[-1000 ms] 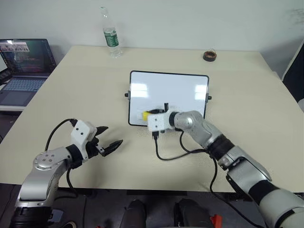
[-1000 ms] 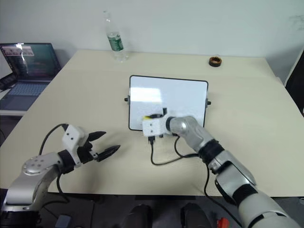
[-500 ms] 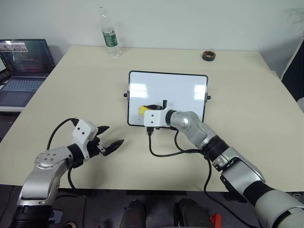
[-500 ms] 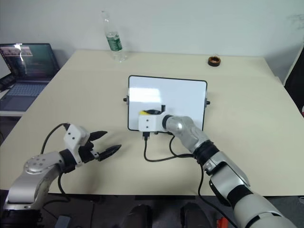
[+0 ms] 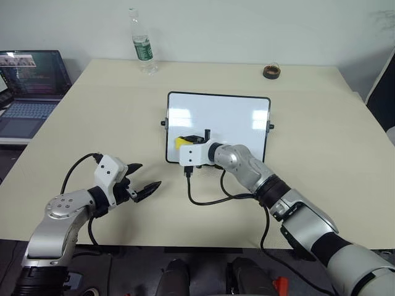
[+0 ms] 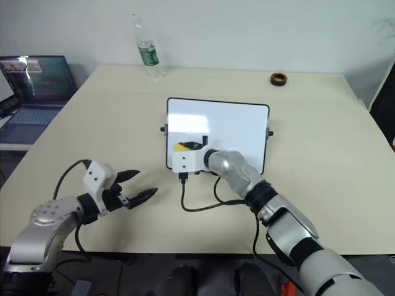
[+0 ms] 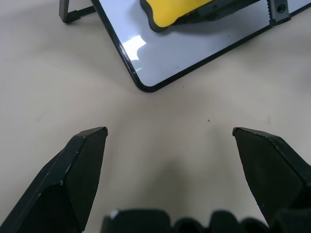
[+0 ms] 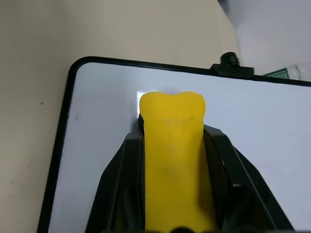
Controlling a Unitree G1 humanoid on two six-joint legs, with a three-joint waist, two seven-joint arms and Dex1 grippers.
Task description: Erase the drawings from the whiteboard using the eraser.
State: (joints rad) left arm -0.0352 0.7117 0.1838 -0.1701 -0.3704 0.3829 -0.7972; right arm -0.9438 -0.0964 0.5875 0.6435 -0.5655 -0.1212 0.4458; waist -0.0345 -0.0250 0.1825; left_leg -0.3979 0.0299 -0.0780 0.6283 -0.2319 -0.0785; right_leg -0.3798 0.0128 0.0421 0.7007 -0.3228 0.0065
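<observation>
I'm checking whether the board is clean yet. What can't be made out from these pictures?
- Whiteboard under the right gripper and eraser: hidden in the head views by the gripper and wrist, so any drawings there can't be told.
- Eraser's underside: pressed between the fingers in the right wrist view; contact with the board unclear.
- Board's far part: cut off by the edge in the left wrist view, beyond the left gripper.
- Laptop screen: too small to read.

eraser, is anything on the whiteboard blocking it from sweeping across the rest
Nothing visible does. The eraser, held in the right pincer, sits on the near left part of the whiteboard, whose remaining white surface is bare.
</observation>
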